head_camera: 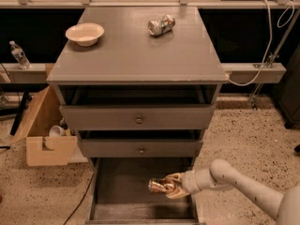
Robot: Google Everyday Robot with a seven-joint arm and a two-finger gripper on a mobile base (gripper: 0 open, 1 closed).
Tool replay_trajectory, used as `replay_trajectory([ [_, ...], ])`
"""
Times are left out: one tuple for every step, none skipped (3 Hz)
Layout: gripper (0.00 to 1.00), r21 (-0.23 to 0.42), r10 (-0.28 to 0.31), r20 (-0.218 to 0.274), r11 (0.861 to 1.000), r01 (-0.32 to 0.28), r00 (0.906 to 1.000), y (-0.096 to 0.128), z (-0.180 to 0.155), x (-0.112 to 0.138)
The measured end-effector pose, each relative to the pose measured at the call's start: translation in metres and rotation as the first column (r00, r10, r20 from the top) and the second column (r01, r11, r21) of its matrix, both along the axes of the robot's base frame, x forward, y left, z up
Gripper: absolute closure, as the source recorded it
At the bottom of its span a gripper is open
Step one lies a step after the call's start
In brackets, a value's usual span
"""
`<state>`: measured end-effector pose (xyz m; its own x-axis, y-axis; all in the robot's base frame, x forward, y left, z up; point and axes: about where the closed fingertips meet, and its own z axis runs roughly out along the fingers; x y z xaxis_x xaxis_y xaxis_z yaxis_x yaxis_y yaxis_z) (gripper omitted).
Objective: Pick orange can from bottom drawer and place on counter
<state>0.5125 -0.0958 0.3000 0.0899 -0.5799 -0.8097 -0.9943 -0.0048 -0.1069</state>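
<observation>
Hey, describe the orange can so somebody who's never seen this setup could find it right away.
Find the grey drawer cabinet and look into its open bottom drawer. The orange can is held sideways over it, in the jaws of the gripper. It is shiny orange-gold, unlike the silver can up on the counter.

counter (136, 55) glare | gripper (170, 186) holds glinting orange can (158, 185) over shadowed bottom drawer (119, 179)

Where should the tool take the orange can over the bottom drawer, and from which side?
Across the cylindrical body, near its right end, coming from the right. The orange can is held sideways over the bottom drawer, axis roughly left-right, so its round wall suits a parallel grip. The tool sits there, closed around that end. The middle drawer overhangs the back, so a front-right approach looks safest.
</observation>
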Motion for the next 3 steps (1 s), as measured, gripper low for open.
replay_trajectory([
  [1.0,0.0,0.0,0.0,1.0,0.0,1.0,0.0,0.0,0.0],
  [1.0,-0.019,0.014,0.039,1.0,-0.013,0.9992,-0.006,0.034,-0.002],
  [1.0,-0.034,0.078,0.187,0.997,-0.072,0.9793,-0.02,0.165,-0.021],
])
